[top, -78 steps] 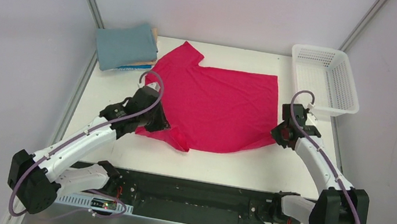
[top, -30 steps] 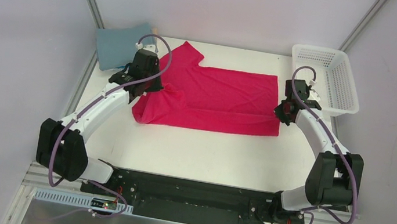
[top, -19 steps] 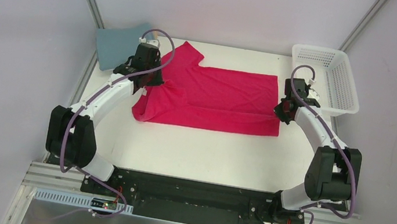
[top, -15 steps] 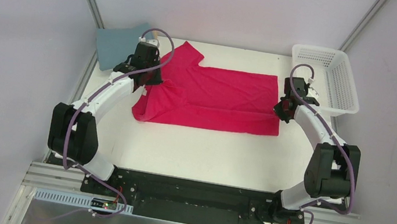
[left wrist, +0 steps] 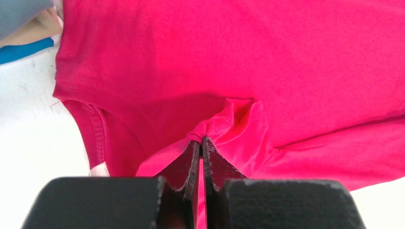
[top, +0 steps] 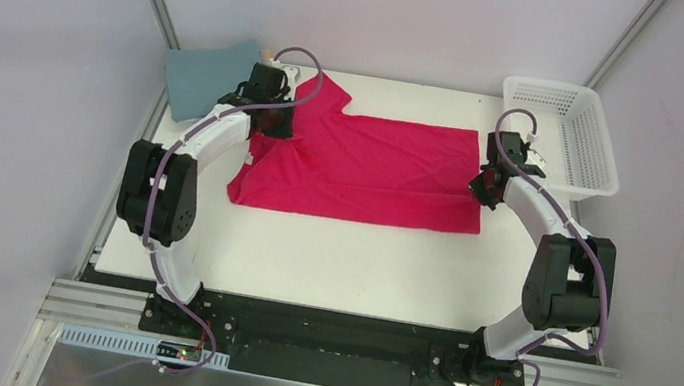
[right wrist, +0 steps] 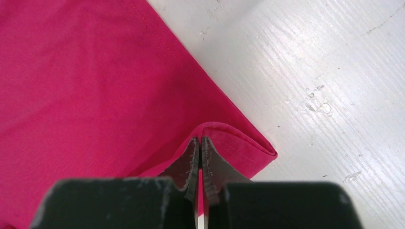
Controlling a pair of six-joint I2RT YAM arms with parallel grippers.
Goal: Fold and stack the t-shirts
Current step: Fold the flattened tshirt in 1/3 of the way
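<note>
Wrist views only: left pincer (left wrist: 201,140) clamped tight on a bunched fold of the crimson t-shirt (left wrist: 229,62), right pincer (right wrist: 199,139) on its hem corner. Top view: shirt lies doubled at tabletop (top: 340,253) centre; folded t-shirts (top: 200,82), teal-grey uppermost, at 10 o'clock; white mesh basket (top: 587,157) at 2 o'clock. Pale walls (top: 394,9) surround.

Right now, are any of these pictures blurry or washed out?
Top external view: soft, even light, sharp, only faint shadows around the crimson shirt. Left wrist view: the cloth is crisp, but the left gripper close to the lens is soft-edged, with a shadow under the pinched fold. Right wrist view: the right gripper is likewise blurred, and the white table shows clearly, without glare.
</note>
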